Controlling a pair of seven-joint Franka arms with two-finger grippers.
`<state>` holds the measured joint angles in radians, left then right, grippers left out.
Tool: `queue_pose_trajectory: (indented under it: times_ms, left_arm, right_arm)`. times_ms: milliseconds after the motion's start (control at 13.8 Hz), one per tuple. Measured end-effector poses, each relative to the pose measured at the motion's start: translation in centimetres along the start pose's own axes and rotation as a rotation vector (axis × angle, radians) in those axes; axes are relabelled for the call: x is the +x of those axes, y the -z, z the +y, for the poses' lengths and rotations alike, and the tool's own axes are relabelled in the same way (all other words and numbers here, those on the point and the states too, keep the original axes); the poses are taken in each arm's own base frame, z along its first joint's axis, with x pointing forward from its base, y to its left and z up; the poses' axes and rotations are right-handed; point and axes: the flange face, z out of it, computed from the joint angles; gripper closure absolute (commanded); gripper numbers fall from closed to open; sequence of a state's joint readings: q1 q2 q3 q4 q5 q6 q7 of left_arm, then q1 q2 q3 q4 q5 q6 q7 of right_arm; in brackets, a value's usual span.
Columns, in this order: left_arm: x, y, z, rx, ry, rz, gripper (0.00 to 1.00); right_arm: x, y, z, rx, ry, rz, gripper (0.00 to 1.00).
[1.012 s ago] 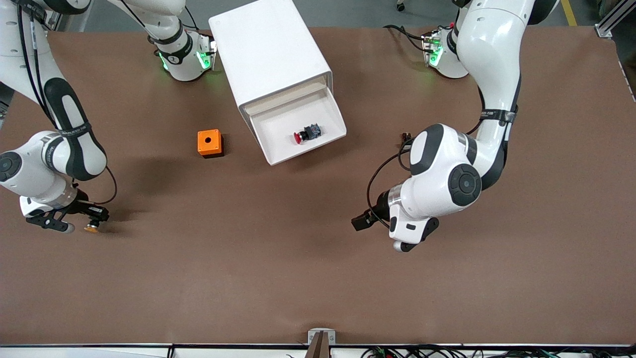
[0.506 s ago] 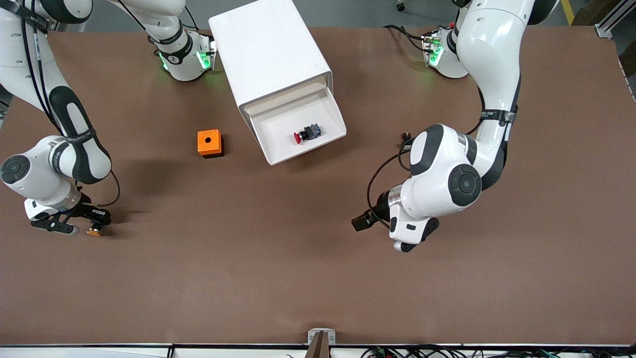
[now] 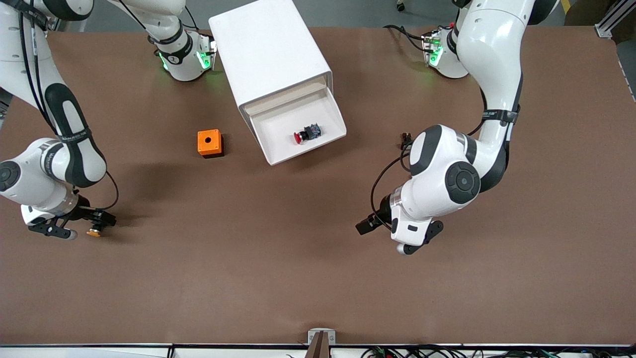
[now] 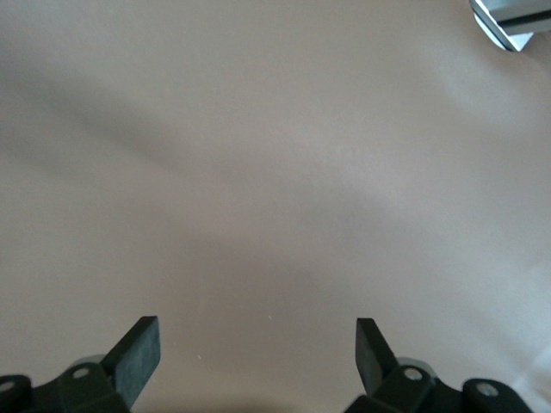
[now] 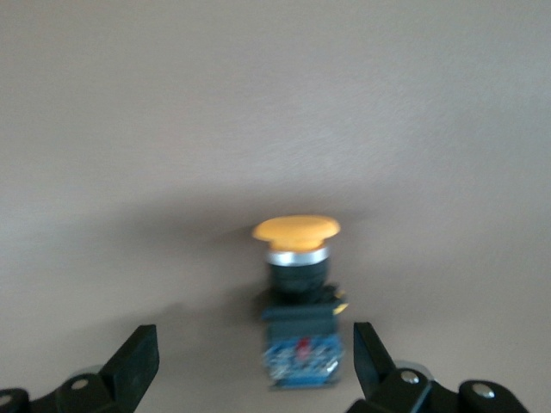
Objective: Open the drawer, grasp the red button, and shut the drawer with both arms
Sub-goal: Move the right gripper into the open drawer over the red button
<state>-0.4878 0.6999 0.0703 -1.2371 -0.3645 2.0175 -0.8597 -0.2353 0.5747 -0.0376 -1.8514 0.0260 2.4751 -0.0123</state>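
We see the white single-drawer plastic cabinet lying on the brown bench between the two arm bases, with its shallow white tray-drawer pulled out toward the front camera. Inside that drawer lies the small push-button switch with a red mushroom cap and a black-and-blue body, on its side and touched by neither arm. The small orange cube with a round hole in its top sits on the bench beside the drawer, toward the right arm's end. The right claw is low over the bench at the right arm's end, near the edge; in the right wrist view we find its two black fingers spread wide, and between them, apart from both, the like switch with an orange-yellow cap rests on the bench, gripped by nothing. The left claw hangs over bare bench toward the left arm's end, well apart from the drawer; in the left wrist view its fingers stand fully apart with only brown surface between them, so it has hold of nothing.
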Motion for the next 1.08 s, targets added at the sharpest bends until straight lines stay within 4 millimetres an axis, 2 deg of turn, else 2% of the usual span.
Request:
queue_pose_trajectory:
  times_ms: [217, 361, 506, 651, 867, 940, 1084]
  left_arm:
    - [0.1, 0.0, -0.1, 0.020, -0.015, 0.024, 0.00]
    - [0.2, 0.0, -0.1, 0.023, -0.017, 0.027, 0.00]
    - [0.2, 0.0, -0.2, 0.023, -0.017, 0.028, 0.00]
    - [0.2, 0.1, -0.2, 0.022, -0.016, 0.028, 0.00]
    - [0.4, 0.1, -0.2, 0.022, -0.015, 0.029, 0.00]
    - [0.4, 0.2, -0.3, 0.022, -0.014, 0.029, 0.00]
    - [0.4, 0.2, -0.3, 0.021, -0.014, 0.030, 0.00]
  right_arm:
    - [-0.8, 4.8, -6.7, 0.002, -0.123, -0.070, 0.00]
    - [-2.2, 7.5, -12.3, -0.008, -0.221, -0.099, 0.00]
    - [-4.3, 10.1, -18.8, -0.022, -0.321, -0.114, 0.00]
    - [-7.7, 12.8, -26.2, -0.035, -0.409, -0.115, 0.00]
    - [-14.3, 15.4, -36.9, -0.039, -0.514, -0.096, 0.00]
    - [-16.5, 15.9, -39.7, -0.038, -0.541, -0.090, 0.00]
    - [-20.1, 16.5, -44.0, -0.033, -0.586, -0.081, 0.00]
